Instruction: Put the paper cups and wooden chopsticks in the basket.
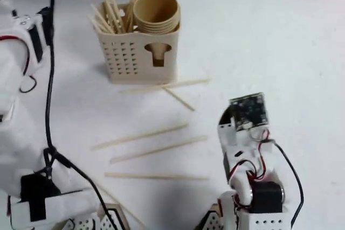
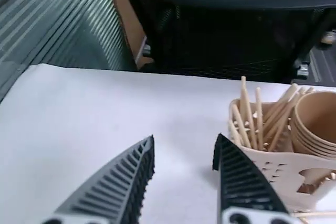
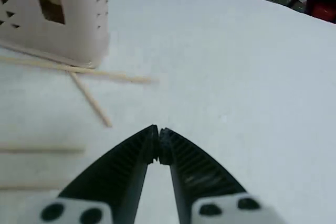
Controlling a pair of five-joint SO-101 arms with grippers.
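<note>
1. White table (image 1: 280, 52): carries everything.
2. Left arm (image 1: 21, 52) sits at the table's left edge. Right arm (image 1: 245, 149) is low at the near right, pointing toward the basket.
3. Basket (image 1: 129, 57): perforated, cream, upright at the far centre-left of the table.
4. Left gripper (image 2: 184, 153): jaws spread wide, nothing between them, above bare table with the basket beyond it to one side.
5. Right gripper (image 3: 158, 142): tips pressed together, holding nothing, over the table short of the basket's corner.
6. Paper cups (image 1: 156, 12): nested stack, inside the basket's right half.
7. Chopsticks (image 1: 110, 12): a bundle stands tilted in the basket's left half.
8. Loose chopsticks (image 1: 159, 150): six lie flat in front of the basket. One is at its foot, a short one is just beside that, and four are nearer the arms.
</note>
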